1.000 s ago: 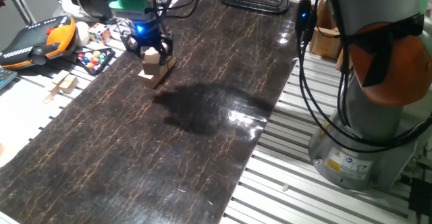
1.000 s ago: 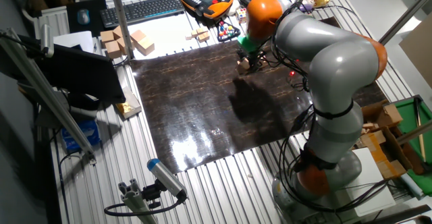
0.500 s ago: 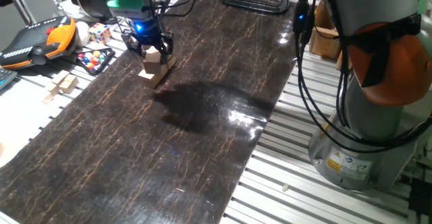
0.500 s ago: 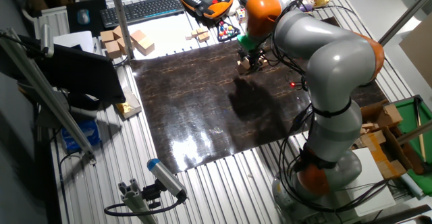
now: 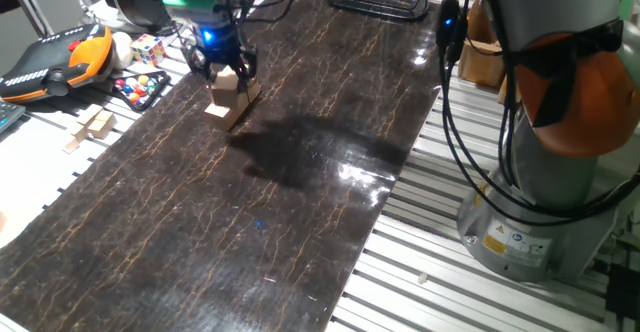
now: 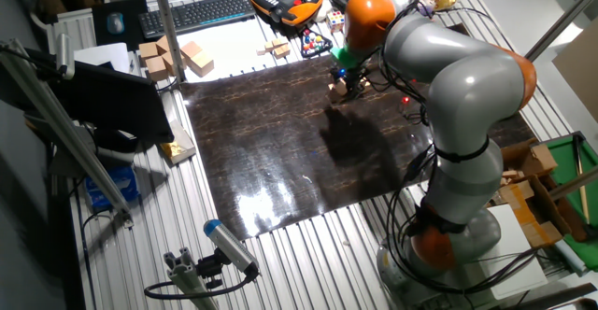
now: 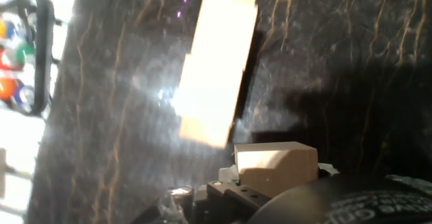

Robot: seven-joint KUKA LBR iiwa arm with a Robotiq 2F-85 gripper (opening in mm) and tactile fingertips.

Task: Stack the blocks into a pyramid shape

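Block held in the claw over the row of blocks at the far left of the dark mat

You have a small wooden block clenched in the claw, just above the row of blocks lying on the mat. My guess is it handles light, stiff and smooth-faced, so take it by 2 opposite flat sides. The jaws stand only 1 block-width apart. Other loose wooden pieces lie well apart, off the mat's left edge.

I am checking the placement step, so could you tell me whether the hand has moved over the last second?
Yes. The hand has moved slightly sideways, measured against the block stack on the mat, carrying a block.
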